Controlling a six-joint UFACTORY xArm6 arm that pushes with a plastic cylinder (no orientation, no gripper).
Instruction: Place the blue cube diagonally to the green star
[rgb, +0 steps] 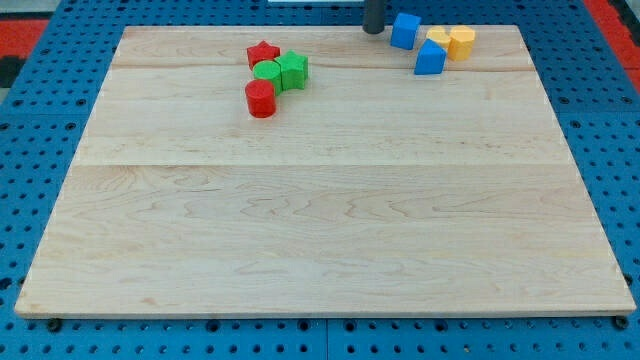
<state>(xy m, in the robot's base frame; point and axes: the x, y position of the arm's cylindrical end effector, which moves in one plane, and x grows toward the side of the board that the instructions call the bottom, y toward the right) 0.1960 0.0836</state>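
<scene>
The blue cube (405, 30) sits near the view's top edge of the wooden board (320, 230), right of centre. My tip (373, 30) is just to the cube's left, close to it or touching it. The green star (294, 70) lies further left, in a cluster, well apart from the cube.
A red star (263, 53), a green round block (267, 72) and a red cylinder (260, 98) crowd the green star. A second blue block (430, 58) and two yellow blocks (438, 39) (462, 42) lie right of the cube. Blue pegboard (40, 150) surrounds the board.
</scene>
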